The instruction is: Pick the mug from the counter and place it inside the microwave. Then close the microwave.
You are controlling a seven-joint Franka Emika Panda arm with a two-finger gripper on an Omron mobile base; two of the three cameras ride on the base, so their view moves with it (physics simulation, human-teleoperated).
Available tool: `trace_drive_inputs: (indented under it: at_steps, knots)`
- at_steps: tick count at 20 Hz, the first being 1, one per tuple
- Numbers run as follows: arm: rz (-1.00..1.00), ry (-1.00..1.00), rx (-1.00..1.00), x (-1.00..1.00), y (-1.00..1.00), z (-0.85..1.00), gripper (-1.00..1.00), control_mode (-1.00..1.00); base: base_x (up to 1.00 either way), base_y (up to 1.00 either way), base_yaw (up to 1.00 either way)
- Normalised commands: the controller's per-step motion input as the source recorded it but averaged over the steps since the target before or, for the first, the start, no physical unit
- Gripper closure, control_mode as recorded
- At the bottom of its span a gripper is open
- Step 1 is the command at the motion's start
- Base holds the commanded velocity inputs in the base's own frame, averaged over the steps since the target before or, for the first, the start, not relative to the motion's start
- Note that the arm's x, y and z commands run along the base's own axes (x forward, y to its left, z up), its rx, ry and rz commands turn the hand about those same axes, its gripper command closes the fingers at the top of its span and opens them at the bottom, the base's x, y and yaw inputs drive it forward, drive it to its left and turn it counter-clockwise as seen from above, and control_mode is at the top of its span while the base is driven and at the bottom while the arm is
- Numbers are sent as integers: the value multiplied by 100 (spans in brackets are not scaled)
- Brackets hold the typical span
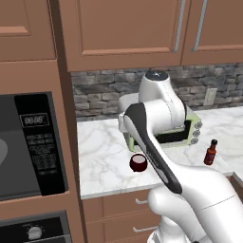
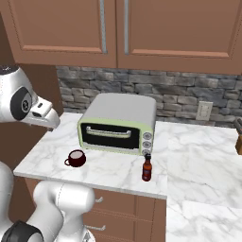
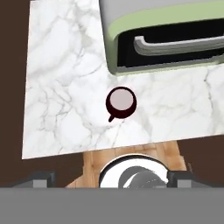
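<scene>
Item 1. The counter (image 2: 198, 160): white marble slab with grey veins over wooden drawers; it carries the toaster oven, sauce bottle and mug.

Item 2. The microwave (image 1: 28, 142): black built-in box at 9 o'clock of the counter in the left base view, keypad and display on its right side. Door position cannot be judged from these views.

Item 3. Toaster oven (image 2: 118, 124): pale green and grey, standing at 12 o'clock of the mug, near but apart from it. An obstacle; the approach is best kept clear of its front.

Item 4. Sauce bottle (image 2: 147, 168): red-brown, black cap, upright, at 3 o'clock of the mug in the right base view, well apart. Not the target.

Item 5. The mug (image 3: 121, 102): maroon, pale inside, upright on the counter near its front edge, untouched. In the hand view its handle points to 7 o'clock.

Item 6. The gripper (image 3: 112, 180): claw spread wide, empty, well above the counter with the mug ahead of it.

Handling advice, as judgement: step in hand is reaching for the mug. Centre over the cup, descend straight, straddle the rim or body away from the handle, then close.
</scene>
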Motion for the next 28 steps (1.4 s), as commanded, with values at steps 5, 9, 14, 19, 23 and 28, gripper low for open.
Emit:
trace_drive_inputs:
  at_steps: [5, 9, 14, 19, 23, 28]
  knots:
    - [-20, 14, 0, 0, 0, -36, -100, -100, 0, 0, 0]
    - [-15, 12, 2, 0, 0, -45, -100, -100, 0, 0, 0]
    - [-14, 13, 0, 0, 0, -42, -100, -100, 0, 0, 0]
    - [-13, 11, 0, 0, 0, -41, -100, -100, 0, 0, 0]
    - [-10, 7, 0, 0, 0, -36, -100, -100, 0, 0, 0]
    - [-8, 1, 0, 7, -12, -44, -100, -100, 0, 0, 0]
